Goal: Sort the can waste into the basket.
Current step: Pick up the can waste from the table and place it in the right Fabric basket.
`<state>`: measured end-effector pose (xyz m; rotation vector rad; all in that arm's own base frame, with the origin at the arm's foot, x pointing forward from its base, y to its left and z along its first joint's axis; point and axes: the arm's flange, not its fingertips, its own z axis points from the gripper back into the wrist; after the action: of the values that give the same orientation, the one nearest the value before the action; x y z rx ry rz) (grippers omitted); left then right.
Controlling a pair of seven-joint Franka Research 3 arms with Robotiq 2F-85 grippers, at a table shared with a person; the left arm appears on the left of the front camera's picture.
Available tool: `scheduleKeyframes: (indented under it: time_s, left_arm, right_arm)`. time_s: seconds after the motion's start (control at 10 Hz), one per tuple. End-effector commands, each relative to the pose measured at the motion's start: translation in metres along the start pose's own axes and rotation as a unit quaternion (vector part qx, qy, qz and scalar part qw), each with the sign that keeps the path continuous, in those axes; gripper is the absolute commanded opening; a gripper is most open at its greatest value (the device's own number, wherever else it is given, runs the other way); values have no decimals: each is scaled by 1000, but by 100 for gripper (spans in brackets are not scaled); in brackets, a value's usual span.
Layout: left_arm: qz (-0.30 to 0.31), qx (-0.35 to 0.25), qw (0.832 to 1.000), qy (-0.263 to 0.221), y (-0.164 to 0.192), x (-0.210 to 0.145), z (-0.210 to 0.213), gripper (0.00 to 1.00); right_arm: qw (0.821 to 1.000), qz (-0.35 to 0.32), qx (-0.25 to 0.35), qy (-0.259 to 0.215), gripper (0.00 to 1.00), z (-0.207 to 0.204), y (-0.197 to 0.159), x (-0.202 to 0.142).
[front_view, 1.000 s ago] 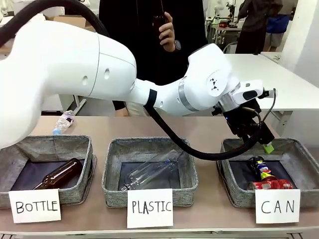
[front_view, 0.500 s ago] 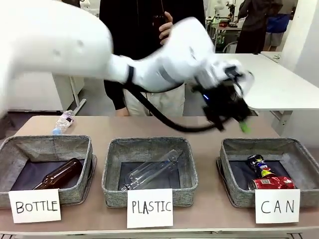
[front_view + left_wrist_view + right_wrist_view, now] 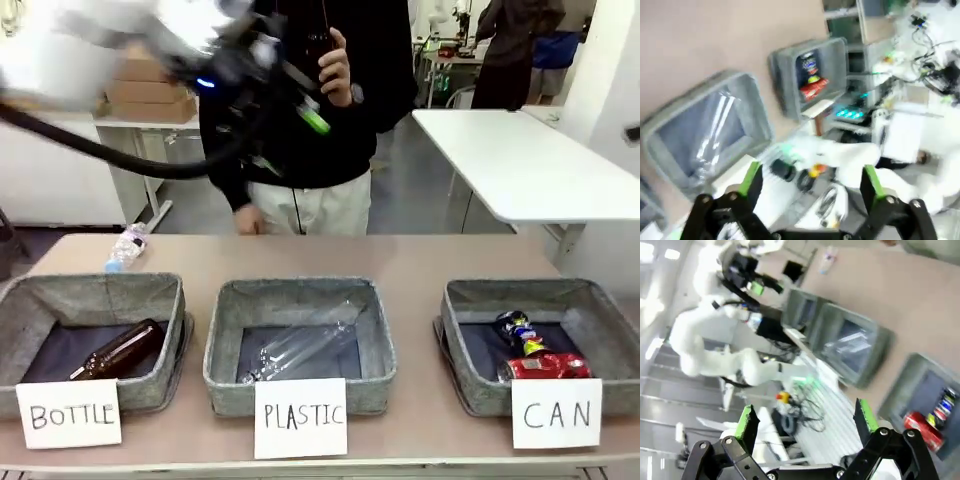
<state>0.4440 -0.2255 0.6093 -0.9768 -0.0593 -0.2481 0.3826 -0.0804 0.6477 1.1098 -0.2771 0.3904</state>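
Observation:
The grey basket [image 3: 519,288] signed "CAN" stands at the table's right front. Inside it the red can [image 3: 545,367] lies on its side near the sign, and the crushed blue-silver can [image 3: 519,329] rests just behind it. My left gripper [image 3: 295,125] is blurred high at the upper left, in front of the person, far from the basket. The left wrist view shows this gripper [image 3: 810,180] open and empty, with the basket [image 3: 785,85] and both cans [image 3: 814,87] far below. In the right wrist view my right gripper [image 3: 805,420] is open and empty, high above the basket [image 3: 912,370].
A "PLASTIC" bin [image 3: 225,340] in the middle holds a clear bottle [image 3: 300,345]. The "BOTTLE" bin [image 3: 165,290] on the left holds a brown glass bottle [image 3: 120,350]. A small plastic bottle [image 3: 128,245] lies on the table's far left. A person [image 3: 310,110] stands behind the table.
My left arm has swung from over the CAN basket up and far to the left. Both cans stay in the basket.

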Motion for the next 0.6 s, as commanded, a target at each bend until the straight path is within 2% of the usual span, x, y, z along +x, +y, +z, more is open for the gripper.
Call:
scheduleKeyframes:
  time_s: [0.0,0.1,0.2,0.3,0.4,0.5]
  left_arm:
    - [9,-110,990,-87,65,-91,66,100]
    - [36,-169,966,-191,95,-121,109,100]
    - [52,-233,939,-246,119,-143,142,100]
    - [94,-290,897,-321,136,-154,170,100]
    - [63,-186,965,-176,100,-120,133,100]
    - [63,-186,965,-176,100,-120,133,100]
  right_arm:
    - [994,-79,71,-22,100,0,24,41]
    - [985,-116,121,-32,100,-1,28,51]
    - [978,-158,131,-41,100,7,26,53]
    - [977,-181,98,-59,100,17,24,49]
    - [988,-105,108,-13,100,-16,25,54]
    - [988,-105,108,-13,100,-16,25,54]
